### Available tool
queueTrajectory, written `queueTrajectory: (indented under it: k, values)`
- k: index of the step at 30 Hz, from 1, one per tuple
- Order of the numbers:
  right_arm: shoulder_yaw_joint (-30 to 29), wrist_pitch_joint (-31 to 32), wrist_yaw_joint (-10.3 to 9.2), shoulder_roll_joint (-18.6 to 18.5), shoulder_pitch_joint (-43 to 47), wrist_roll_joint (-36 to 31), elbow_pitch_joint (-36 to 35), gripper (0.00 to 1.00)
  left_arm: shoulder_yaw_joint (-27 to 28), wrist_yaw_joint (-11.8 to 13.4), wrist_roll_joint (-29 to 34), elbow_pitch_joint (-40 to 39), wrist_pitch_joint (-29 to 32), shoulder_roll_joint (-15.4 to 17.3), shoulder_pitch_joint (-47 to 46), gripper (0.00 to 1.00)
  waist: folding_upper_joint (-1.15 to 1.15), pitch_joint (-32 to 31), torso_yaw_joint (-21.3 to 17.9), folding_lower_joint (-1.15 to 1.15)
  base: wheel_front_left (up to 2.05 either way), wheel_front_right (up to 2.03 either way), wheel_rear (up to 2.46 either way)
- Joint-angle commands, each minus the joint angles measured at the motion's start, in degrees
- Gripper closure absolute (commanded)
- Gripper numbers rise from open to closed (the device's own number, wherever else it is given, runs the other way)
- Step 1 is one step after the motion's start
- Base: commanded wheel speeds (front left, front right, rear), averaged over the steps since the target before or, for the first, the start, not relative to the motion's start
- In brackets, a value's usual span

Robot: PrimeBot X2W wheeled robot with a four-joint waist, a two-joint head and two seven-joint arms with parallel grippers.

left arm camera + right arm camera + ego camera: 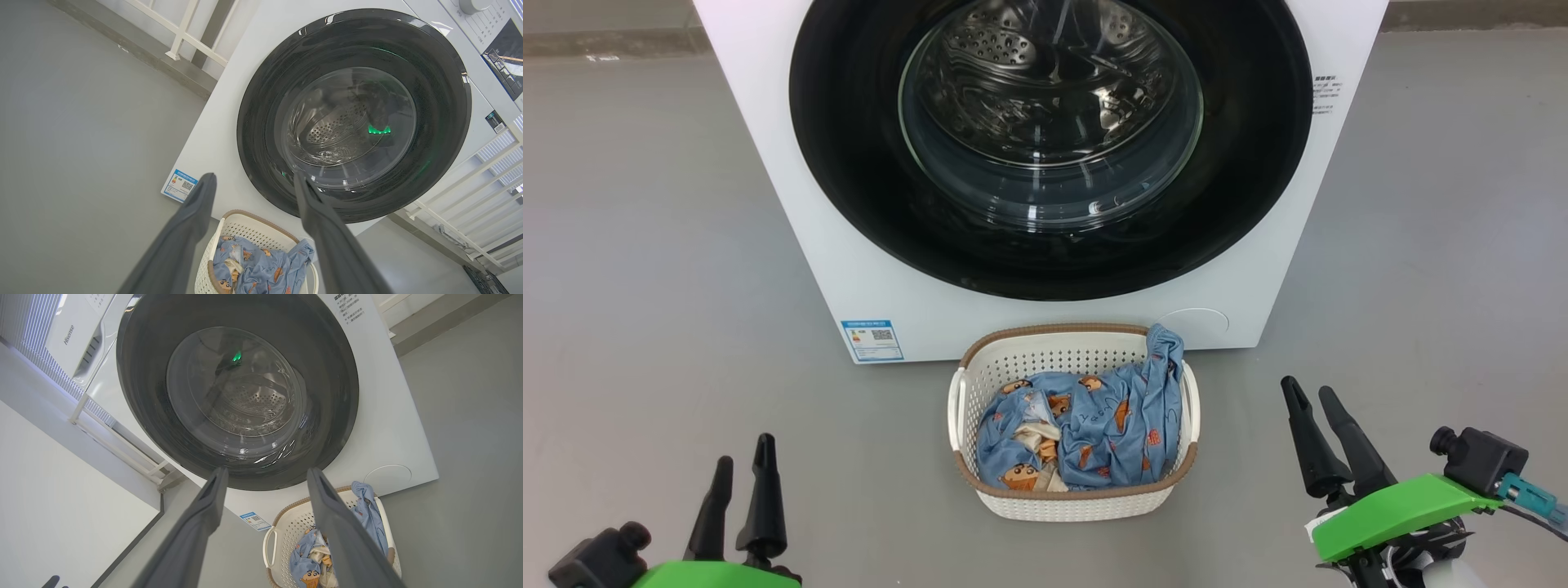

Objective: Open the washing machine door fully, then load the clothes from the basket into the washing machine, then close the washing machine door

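Washing machine door point(1241, 163): closed, flush on the white washing machine point(849, 269), filling the upper centre of the head view. The steel drum shows through the glass bowl point(1049, 114).

Basket point(1054, 355): on the grey floor point(645, 245) just in front of the machine, lower centre of frame. The clothes point(1094, 416) lie inside, with a cream cloth point(1033, 437) tucked among them and one blue fold draped over the far right rim.

Blue energy sticker point(872, 340): machine's lower left corner.

Left gripper point(743, 451): lower left of frame, fingers spread, empty, well apart from the basket.

Right gripper point(1308, 387): lower right, fingers spread, empty, off to the basket's right side.
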Motion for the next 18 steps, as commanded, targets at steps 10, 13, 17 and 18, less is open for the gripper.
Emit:
queueTrajectory:
  k: [10,13,17,18]
  values:
    - [2.8,-2.6,0.68,-1.0,-4.0,-9.0,-1.2,0.00,0.8,-0.5,5.1,-1.0,-2.5,1.3,-2.7,0.00,0.00,-0.3,0.0,0.00,0.00,0.00,0.00]
    - [3.3,-2.9,0.70,-1.1,-4.1,-10.4,-1.2,0.00,0.8,-0.5,6.2,-1.0,-2.9,1.3,-2.7,0.00,0.00,-0.4,0.0,0.00,0.00,0.00,0.00]
    - [3.8,-3.7,0.73,-1.4,-4.5,-13.2,-1.1,0.00,0.8,-0.5,8.8,-1.2,-3.7,1.5,-2.7,0.00,0.00,-0.4,0.0,0.00,0.00,0.00,0.00]
    - [4.0,-3.9,0.74,-1.4,-4.6,-13.9,-1.1,0.00,0.8,-0.5,9.5,-1.3,-3.8,1.5,-2.7,0.00,0.00,-0.4,0.0,0.00,0.00,0.00,0.00]
